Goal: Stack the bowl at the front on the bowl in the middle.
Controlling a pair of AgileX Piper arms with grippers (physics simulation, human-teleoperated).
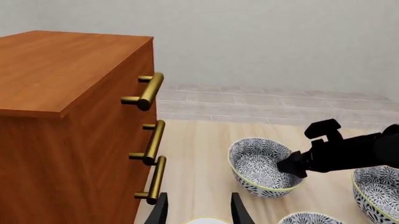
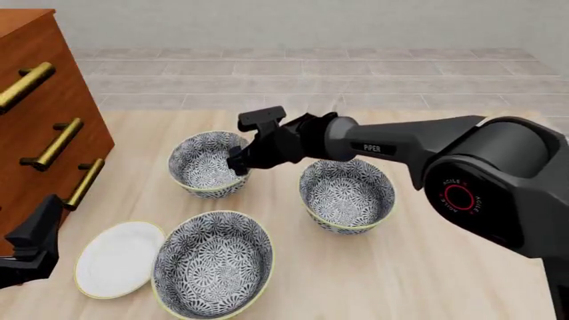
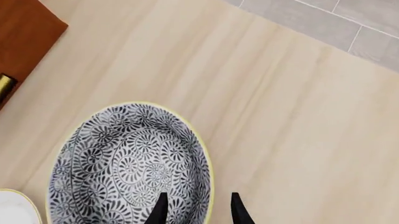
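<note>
The bowl at the front (image 2: pixel 206 168) is a small deep floral bowl with a yellow-green rim, farthest from me, near the cabinet. My right gripper (image 2: pixel 238 163) is open and straddles its right rim, one finger inside the bowl (image 3: pixel 124 168) and one outside. The right wrist view shows the right gripper (image 3: pixel 197 210) with the rim between its fingertips. The bowl in the middle (image 2: pixel 347 193), its twin, stands to the right and nearer. My left gripper (image 2: pixel 36 233) is open and empty at the near left by the cabinet. The left wrist view shows the left gripper (image 1: pixel 198 212), the front bowl (image 1: pixel 259 170) and the middle bowl (image 1: pixel 377 191).
A wooden drawer cabinet (image 2: pixel 44 113) with brass handles fills the left side. A wider, shallower floral bowl (image 2: pixel 213 263) sits nearest me, touching a white plate (image 2: pixel 116 260) on its left. The right arm (image 2: pixel 400 143) stretches across the table above the middle bowl.
</note>
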